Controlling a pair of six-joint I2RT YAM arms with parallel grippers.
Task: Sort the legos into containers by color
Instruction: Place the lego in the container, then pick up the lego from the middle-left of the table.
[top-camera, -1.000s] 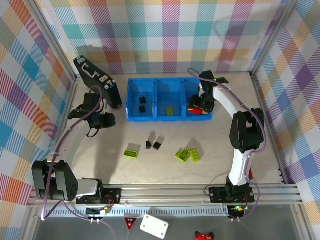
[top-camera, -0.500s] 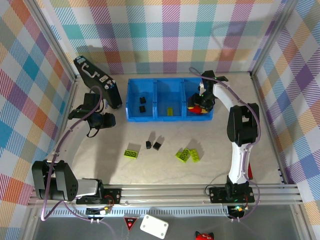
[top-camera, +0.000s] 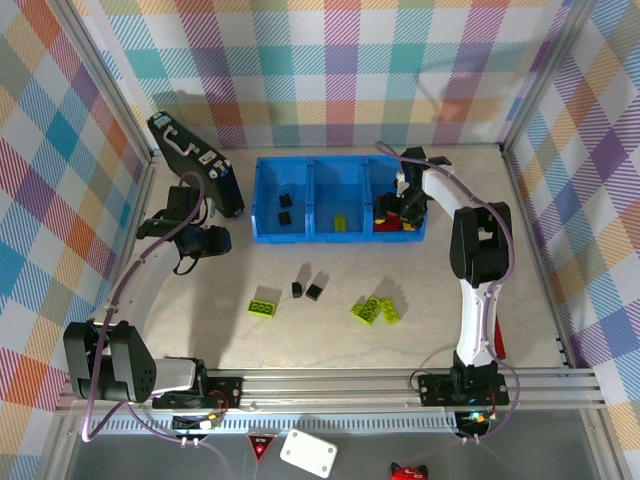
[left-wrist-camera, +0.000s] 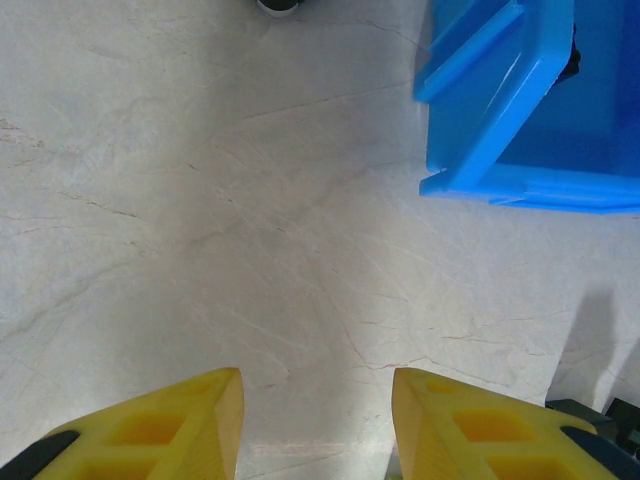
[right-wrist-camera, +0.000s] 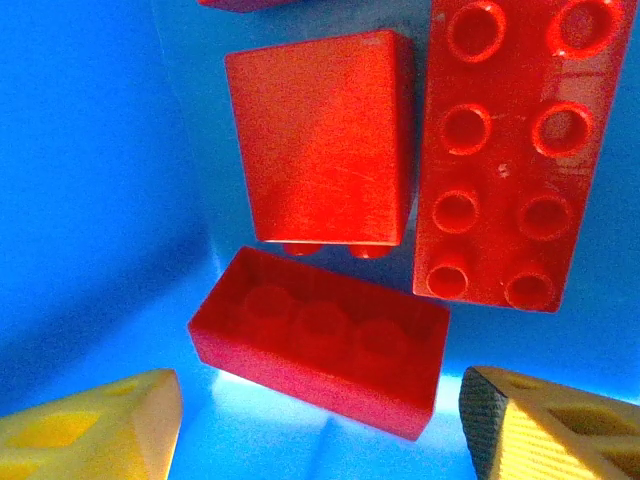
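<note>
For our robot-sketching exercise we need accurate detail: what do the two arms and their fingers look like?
The left arm and right arm are white tubes joined by black joint housings, each trailed by a thin mauve cable. The left fingers and right fingers are yellow wedges with hollow recesses; one right finger carries a dark ribbed pad.

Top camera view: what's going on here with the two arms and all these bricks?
Lego sorting by colour is partly done. The right gripper hangs open over the right compartment of the blue tray, above several red bricks; one lies upside down between its fingers, not gripped. The left gripper is open and empty above the table beside the tray. Sorted black bricks sit in the left compartment and a lime brick in the middle. Loose black bricks and loose lime bricks remain on the table.
</note>
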